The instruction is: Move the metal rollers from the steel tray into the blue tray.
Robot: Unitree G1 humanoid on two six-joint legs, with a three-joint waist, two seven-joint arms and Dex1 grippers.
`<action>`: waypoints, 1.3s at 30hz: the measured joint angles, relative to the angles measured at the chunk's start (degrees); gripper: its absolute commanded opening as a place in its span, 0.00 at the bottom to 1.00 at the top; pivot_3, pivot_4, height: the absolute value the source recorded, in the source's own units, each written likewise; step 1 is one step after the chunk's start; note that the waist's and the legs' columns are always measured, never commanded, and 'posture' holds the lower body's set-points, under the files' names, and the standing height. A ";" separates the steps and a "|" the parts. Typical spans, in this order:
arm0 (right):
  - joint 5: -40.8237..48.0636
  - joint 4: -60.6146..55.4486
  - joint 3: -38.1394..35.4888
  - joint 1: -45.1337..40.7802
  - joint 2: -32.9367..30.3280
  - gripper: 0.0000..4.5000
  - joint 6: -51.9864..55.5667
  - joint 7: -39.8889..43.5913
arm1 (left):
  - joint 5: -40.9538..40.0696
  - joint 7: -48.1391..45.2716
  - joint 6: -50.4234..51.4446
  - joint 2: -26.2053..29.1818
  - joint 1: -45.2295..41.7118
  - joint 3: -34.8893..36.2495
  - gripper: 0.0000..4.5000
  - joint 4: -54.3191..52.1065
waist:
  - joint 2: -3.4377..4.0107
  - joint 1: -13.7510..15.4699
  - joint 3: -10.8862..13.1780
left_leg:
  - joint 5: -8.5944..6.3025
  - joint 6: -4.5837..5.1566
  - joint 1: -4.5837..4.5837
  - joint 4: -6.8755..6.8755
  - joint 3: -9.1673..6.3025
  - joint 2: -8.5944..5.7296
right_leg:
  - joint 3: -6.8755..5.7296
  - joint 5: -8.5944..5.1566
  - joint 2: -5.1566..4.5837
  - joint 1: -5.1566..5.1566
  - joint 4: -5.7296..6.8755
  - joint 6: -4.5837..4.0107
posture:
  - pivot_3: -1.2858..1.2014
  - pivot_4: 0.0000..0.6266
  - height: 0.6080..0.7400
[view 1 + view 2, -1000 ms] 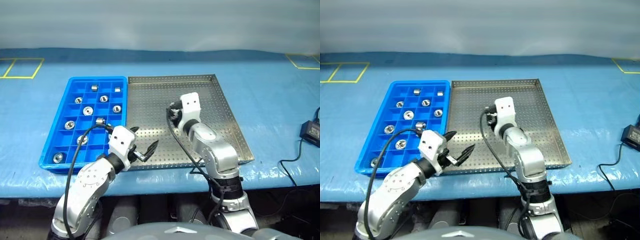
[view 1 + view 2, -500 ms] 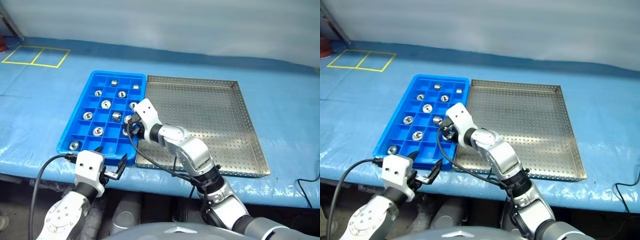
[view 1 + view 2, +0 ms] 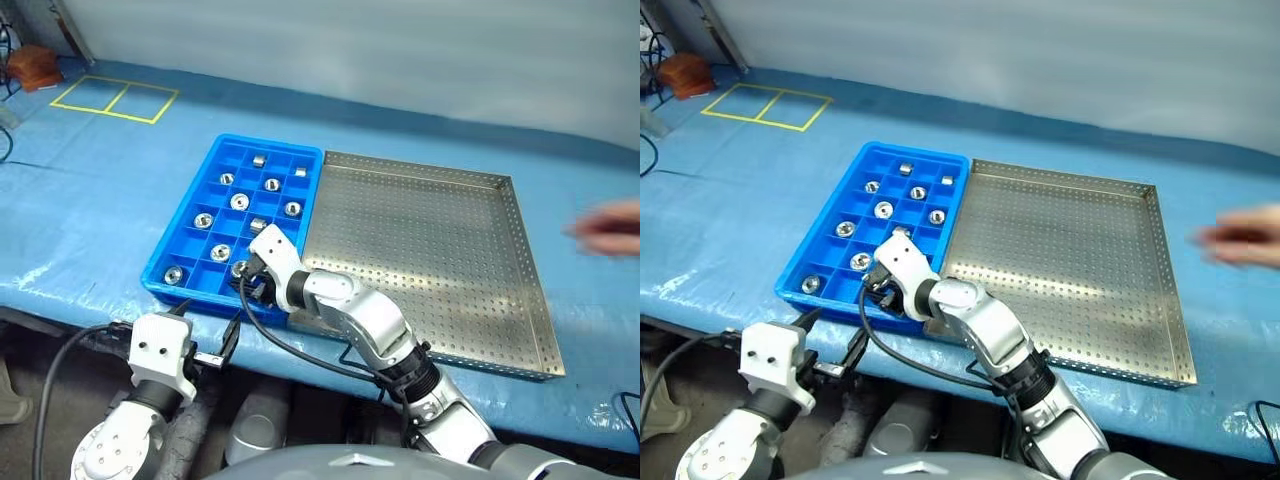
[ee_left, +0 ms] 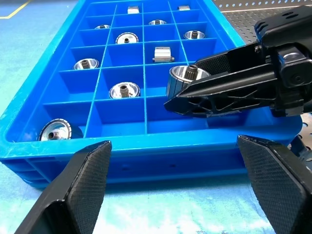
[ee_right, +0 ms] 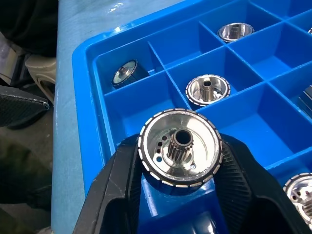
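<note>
My right gripper (image 3: 250,285) is shut on a metal roller (image 5: 179,147), a shiny flanged cylinder with a toothed hub. It holds the roller just above a near compartment of the blue tray (image 3: 182,210). Several other metal rollers (image 3: 239,201) lie singly in the tray's compartments. The steel tray (image 3: 420,230) lies right of the blue one, its perforated floor bare. My left gripper (image 4: 180,195) is open and holds nothing. It hangs low, just off the blue tray's near wall at the table's front edge.
A person's blurred hand (image 3: 610,228) hovers over the blue table cover right of the steel tray. Yellow tape squares (image 3: 115,98) mark the cover at the far left, with a brown object (image 3: 32,62) beyond them.
The view has swung left. My right gripper carried the roller from over the steel tray to the blue tray's near compartments. My left gripper drew back to the table edge. A hand appeared at right.
</note>
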 measured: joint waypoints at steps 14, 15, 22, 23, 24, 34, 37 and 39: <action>1.15 -2.45 -2.35 0.43 -1.09 0.88 1.99 -0.13 | -0.59 -2.63 0.31 1.54 -4.80 -0.26 1.00 0.54 | -0.01 1.37 -0.02 | -0.02 -0.04 -0.05 0.02 0.00 0.01 | -0.04 0.00 0.05 0.02 0.00 0.01 | 0.70 0.24 1.00; 1.20 -2.52 -2.49 0.46 -1.15 0.88 2.02 -0.25 | -0.68 -2.64 0.37 1.59 -5.11 -0.39 1.00 0.54 | -0.01 1.29 -0.02 | -0.02 -0.04 -0.05 0.02 0.01 0.02 | -0.04 0.00 0.05 0.03 0.00 0.00 | 0.69 0.24 1.00; 1.28 -3.08 -3.29 0.78 -1.21 0.88 2.82 -0.88 | -0.84 -2.73 1.29 1.85 -6.77 -0.97 1.00 0.77 | -0.01 1.04 -0.02 | -0.02 -0.05 -0.03 0.01 -0.01 0.04 | -0.06 -0.02 0.09 0.04 0.01 -0.04 | 0.69 0.24 1.00; 1.28 -3.09 -3.28 0.80 -1.21 0.88 2.82 -0.96 | -0.84 -2.74 1.37 1.89 -6.92 -0.98 1.00 0.80 | -0.01 1.00 -0.02 | -0.02 -0.05 -0.03 0.02 -0.01 0.04 | -0.06 -0.02 0.09 0.04 0.01 -0.04 | 0.69 0.24 1.00; 1.28 -3.10 -3.28 0.80 -1.21 0.88 2.83 -1.05 | -0.84 -2.76 1.43 1.94 -7.15 -0.99 1.00 0.83 | -0.01 0.99 -0.02 | -0.02 -0.05 -0.03 0.02 -0.01 0.04 | -0.06 -0.02 0.09 0.04 0.01 -0.04 | 0.69 0.24 1.00; 1.20 -3.21 -3.58 0.83 -1.35 0.88 2.87 -1.87 | -0.83 -3.57 1.97 2.92 -9.53 -1.23 1.00 1.91 | -0.01 0.30 -0.02 | -0.02 -0.05 -0.02 0.03 -0.02 0.03 | -0.06 -0.02 0.09 0.07 0.01 -0.04 | 0.68 0.24 1.00; 1.18 -3.34 -3.86 0.83 -1.41 0.88 2.86 -2.05 | -0.83 -3.84 1.97 3.03 -10.17 -1.32 1.00 2.27 | -0.01 -0.31 -0.02 | -0.02 -0.05 -0.02 0.03 -0.05 0.02 | -0.06 -0.02 0.08 0.09 0.02 -0.04 | 0.68 0.24 1.00; 1.16 -3.50 -3.99 0.83 -1.41 0.88 2.83 -2.12 | -0.83 -3.88 1.97 3.24 -10.59 -1.37 1.00 2.36 | -0.01 -0.63 -0.02 | -0.02 -0.05 -0.01 0.03 -0.05 0.02 | -0.06 -0.02 0.08 0.10 0.02 -0.04 | 0.68 0.24 1.00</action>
